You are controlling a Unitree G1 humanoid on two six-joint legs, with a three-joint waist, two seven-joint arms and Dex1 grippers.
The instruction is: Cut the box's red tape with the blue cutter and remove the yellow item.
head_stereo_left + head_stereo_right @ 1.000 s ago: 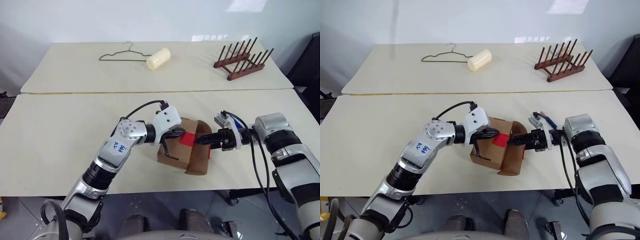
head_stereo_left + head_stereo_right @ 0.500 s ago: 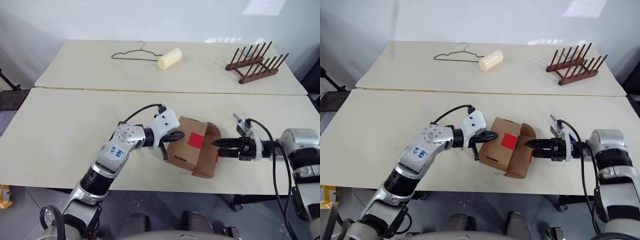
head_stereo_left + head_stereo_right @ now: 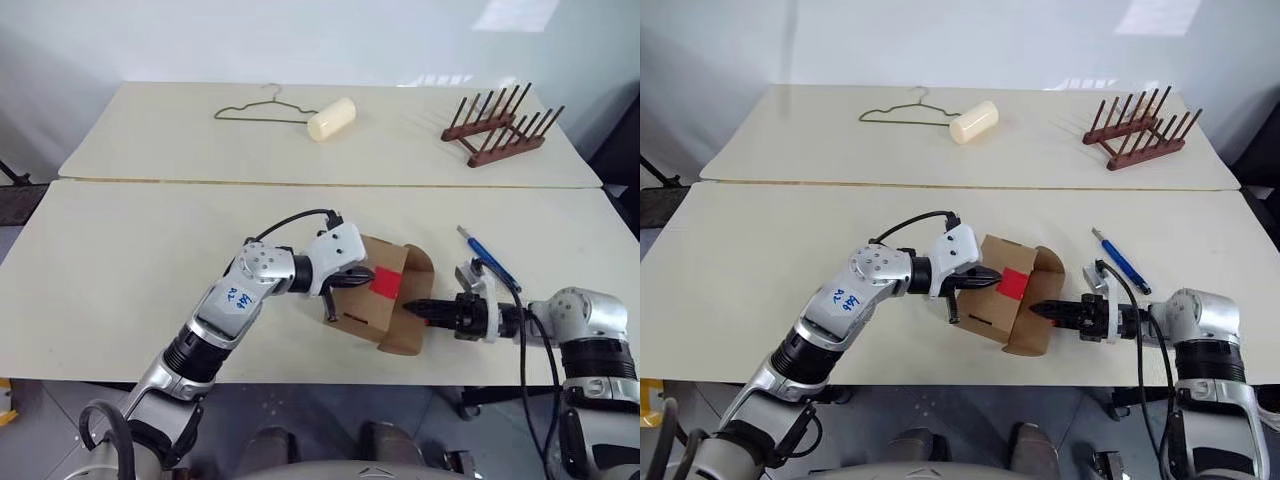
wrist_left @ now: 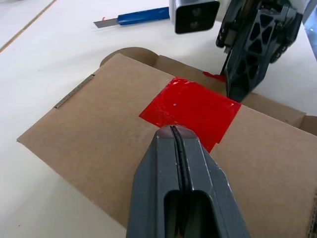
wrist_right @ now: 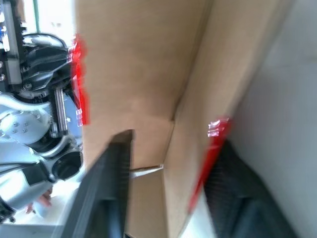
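Looks like a robot test lab, not a home or shop. Two plain cream tables [image 3: 120, 250] butted together, near one and far one, against a bare white wall [image 3: 200, 40]. Grey floor at the near edge. Props are staged, unrelated, spread well apart: wire hanger [image 3: 258, 110] and cream cylinder [image 3: 332, 118] far centre, wooden dish rack [image 3: 496, 125] far right, cardboard box [image 3: 385, 300] near centre, blue cutter [image 3: 490, 262] near right. Dark equipment at the far right edge, too cropped to identify.
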